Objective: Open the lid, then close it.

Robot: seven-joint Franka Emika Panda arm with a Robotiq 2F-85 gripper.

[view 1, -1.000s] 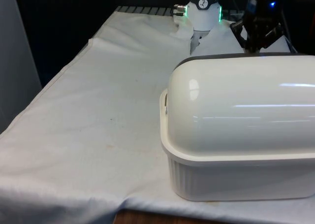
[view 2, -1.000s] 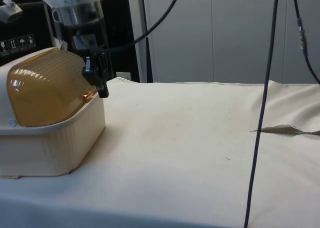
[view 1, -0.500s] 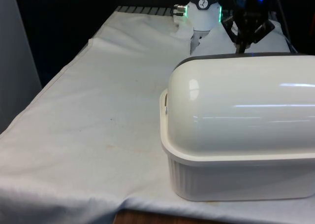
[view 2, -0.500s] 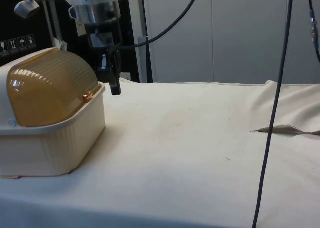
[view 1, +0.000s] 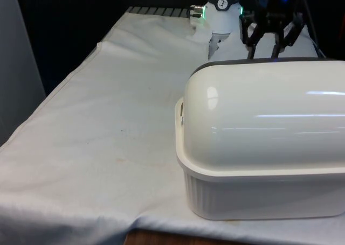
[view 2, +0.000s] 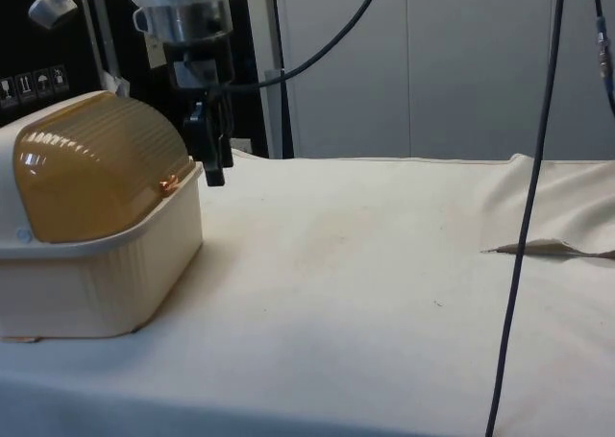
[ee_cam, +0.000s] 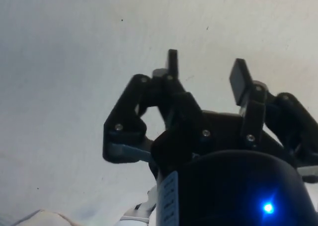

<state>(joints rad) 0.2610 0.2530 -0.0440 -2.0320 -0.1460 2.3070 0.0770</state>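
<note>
A cream bread box (view 1: 259, 194) stands at the front view's right, its back turned to that camera. In the side view its ribbed amber roll lid (view 2: 96, 163) is down on the cream base (view 2: 106, 283), and a small handle (view 2: 171, 182) sits at its lower edge. My black gripper (view 2: 213, 163) hangs just in front of that edge, slightly above the cloth and apart from the lid. Behind the box, the gripper (view 1: 264, 46) has its two fingers spread. Against bare white cloth, the gripper (ee_cam: 206, 72) is open with nothing between its fingers (ee_cam: 241, 79).
White cloth (view 2: 384, 264) stretches away from the box's front, with a raised fold (view 2: 548, 248) at the far side. A dark cable (view 2: 524, 216) hangs down in the side view. The robot's base (view 1: 223, 13) stands behind the box.
The gripper drew back from the lid's lower edge, away from the box, and then its fingers went from shut to open. The lid has stayed down.
</note>
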